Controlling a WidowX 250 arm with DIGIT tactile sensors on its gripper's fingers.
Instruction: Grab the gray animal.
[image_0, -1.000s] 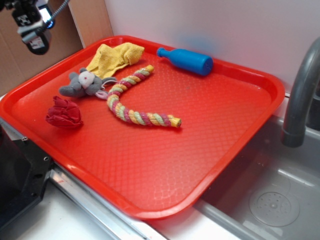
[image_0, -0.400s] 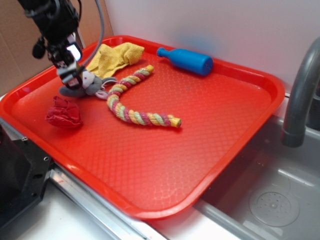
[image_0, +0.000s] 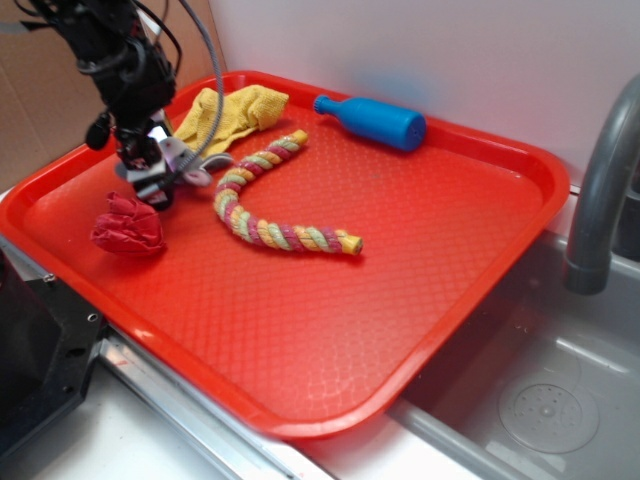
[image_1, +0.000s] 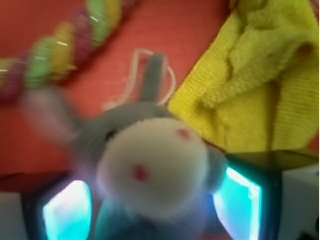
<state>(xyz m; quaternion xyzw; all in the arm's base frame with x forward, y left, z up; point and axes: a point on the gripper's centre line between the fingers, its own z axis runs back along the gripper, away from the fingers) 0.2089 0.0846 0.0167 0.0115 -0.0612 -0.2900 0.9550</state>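
Observation:
The gray animal (image_1: 155, 170), a small plush with a white face and pink nose, lies on the red tray (image_0: 400, 300) at the back left. In the wrist view it fills the space between my two cyan-lit fingers (image_1: 67, 210), its head blurred and very close. My gripper (image_1: 152, 210) is open and straddles the toy, the right finger next to its ear. From the exterior view the gripper (image_0: 150, 180) is down over the animal (image_0: 193, 176) and hides most of it.
A yellow cloth (image_0: 230, 112) lies just behind the toy and a dark red cloth wad (image_0: 128, 225) just in front. A braided rope toy (image_0: 270, 225) curves to the right. A blue bottle (image_0: 372, 121) rests at the back. Faucet (image_0: 600, 190) and sink (image_0: 540, 380) stand at the right.
The arm came from the upper left corner down onto the gray animal, and the open fingers now sit on either side of it. The toy has shifted slightly.

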